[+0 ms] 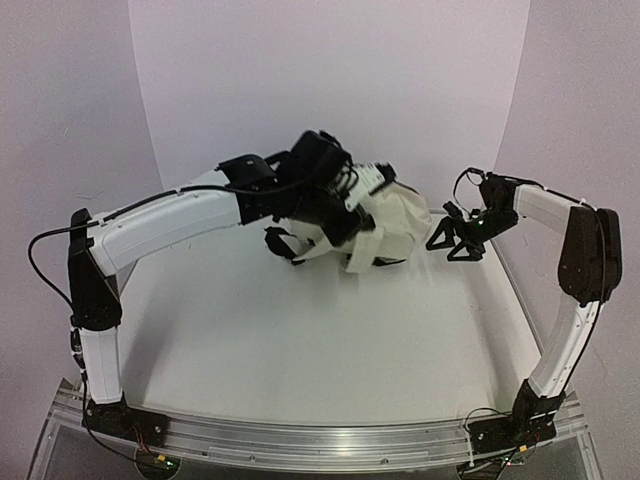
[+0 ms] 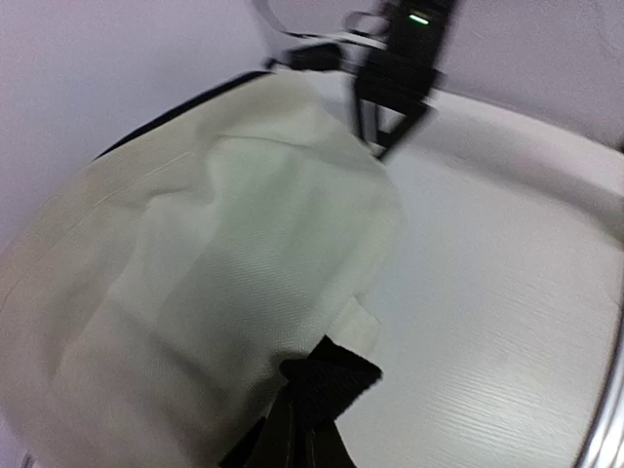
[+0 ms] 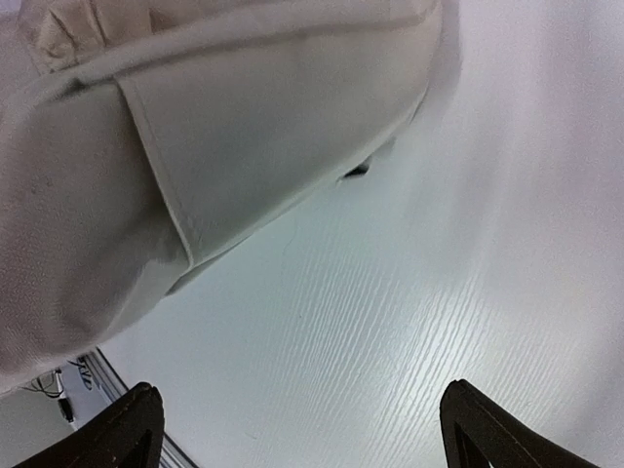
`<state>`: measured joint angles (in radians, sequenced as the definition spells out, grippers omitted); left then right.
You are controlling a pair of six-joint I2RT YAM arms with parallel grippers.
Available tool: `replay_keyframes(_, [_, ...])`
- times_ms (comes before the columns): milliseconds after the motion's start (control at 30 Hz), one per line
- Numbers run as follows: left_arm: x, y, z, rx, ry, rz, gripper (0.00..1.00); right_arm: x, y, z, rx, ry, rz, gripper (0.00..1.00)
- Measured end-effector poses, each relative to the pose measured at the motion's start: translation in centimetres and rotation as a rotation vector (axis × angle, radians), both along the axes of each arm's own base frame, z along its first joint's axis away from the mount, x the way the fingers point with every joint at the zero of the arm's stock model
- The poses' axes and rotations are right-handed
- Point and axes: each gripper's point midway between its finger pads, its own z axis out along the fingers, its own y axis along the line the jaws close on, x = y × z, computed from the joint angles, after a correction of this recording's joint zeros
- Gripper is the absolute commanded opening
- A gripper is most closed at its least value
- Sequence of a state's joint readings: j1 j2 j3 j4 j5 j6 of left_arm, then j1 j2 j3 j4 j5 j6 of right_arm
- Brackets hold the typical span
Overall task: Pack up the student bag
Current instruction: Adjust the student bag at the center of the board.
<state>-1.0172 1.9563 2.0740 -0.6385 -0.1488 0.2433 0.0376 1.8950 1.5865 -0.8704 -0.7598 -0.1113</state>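
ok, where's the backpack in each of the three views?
Top external: backpack at the far middle of the table.
Left wrist: fills the left half.
Right wrist: upper left, bare table below it.
Shared landmark: the right gripper, just right of the backpack from above, dark at the top of the left wrist view, fingertips in the right wrist view's bottom corners.

Matt woven cloth bag (image 3: 244,117), woodgrain tbl (image 3: 409,322)

White table (image 1: 300,340), student bag (image 1: 400,225) on it
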Motion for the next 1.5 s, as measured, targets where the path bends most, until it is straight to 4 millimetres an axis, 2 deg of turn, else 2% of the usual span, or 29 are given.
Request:
replay_keyframes(67, [-4.9, -1.9, -3.5, 0.071, 0.091, -0.124, 0.18, -1.3, 0.2, -1.3, 0.015, 0.059, 0.005, 0.98])
replay_keyframes(100, [-7.1, -2.3, -5.3, 0.108, 0.145, -0.178, 0.35, -2.0, 0.3, -1.9, 0.021, 0.087, 0.007, 0.98])
replay_keyframes(167, [-11.6, -2.5, -8.5, 0.174, 0.279, -0.277, 0.58, -3.2, 0.4, -2.8, 0.030, 0.138, 0.012, 0.98])
replay_keyframes(200, [-13.3, -2.3, -9.4, 0.192, 0.343, -0.305, 0.64, -3.8, 0.4, -3.2, 0.031, 0.163, 0.014, 0.98])
replay_keyframes(267, [-15.0, -1.9, -10.2, 0.198, 0.439, -0.324, 0.71, -4.7, 0.4, -3.8, 0.036, 0.199, 0.013, 0.98])
replay_keyframes(400, [-15.4, -0.9, -9.9, 0.166, 0.574, -0.281, 0.85, -4.9, 0.4, -4.0, 0.040, 0.210, 0.014, 0.98])
replay_keyframes(500, [-14.4, -0.1, -9.2, 0.109, 0.628, -0.205, 0.88, -4.9, 0.3, -4.0, 0.033, 0.209, 0.012, 0.98])
replay_keyframes(567, [-12.8, 1.0, -8.6, 0.043, 0.675, -0.119, 0.88, -4.8, 0.3, -4.1, 0.030, 0.209, 0.007, 0.98])
replay_keyframes(633, [-9.4, 3.1, -8.3, -0.051, 0.722, 0.015, 0.89, -4.5, 0.2, -4.1, 0.026, 0.205, 0.000, 0.98])
replay_keyframes(733, [-2.6, 7.9, -8.6, -0.207, 0.770, 0.273, 0.89, -3.7, 0.1, -4.5, 0.015, 0.187, -0.012, 0.98])
replay_keyframes(800, [1.4, 11.7, -10.1, -0.303, 0.809, 0.455, 0.89, -3.3, 0.2, -5.1, 0.013, 0.187, -0.014, 0.98])
replay_keyframes(867, [3.6, 14.6, -12.4, -0.362, 0.861, 0.599, 0.90, -3.1, 0.6, -6.1, 0.013, 0.199, -0.008, 0.98])
replay_keyframes(933, [3.8, 16.1, -15.2, -0.386, 0.924, 0.686, 0.90, -3.3, 1.5, -6.9, 0.014, 0.214, 0.012, 0.98])
replay_keyframes(1000, [2.8, 16.8, -18.2, -0.387, 1.005, 0.752, 0.90, -3.7, 3.0, -7.5, 0.020, 0.222, 0.044, 0.98])
replay_keyframes(1100, [1.7, 17.2, -20.8, -0.396, 1.083, 0.794, 0.90, -4.6, 5.3, -7.8, 0.031, 0.234, 0.086, 0.98])
replay_keyframes(1267, [2.3, 17.9, -22.5, -0.450, 1.148, 0.825, 0.87, -6.6, 10.8, -7.7, 0.060, 0.254, 0.177, 0.98])
replay_keyframes(1367, [3.1, 18.2, -22.7, -0.473, 1.160, 0.822, 0.79, -8.0, 13.7, -8.0, 0.065, 0.259, 0.240, 0.98])
replay_keyframes(1433, [3.3, 18.2, -23.0, -0.475, 1.172, 0.814, 0.72, -8.5, 14.6, -8.0, 0.058, 0.255, 0.262, 0.98])
replay_keyframes(1500, [3.0, 17.8, -23.2, -0.474, 1.201, 0.794, 0.66, -8.3, 14.4, -8.1, 0.050, 0.247, 0.256, 0.98])
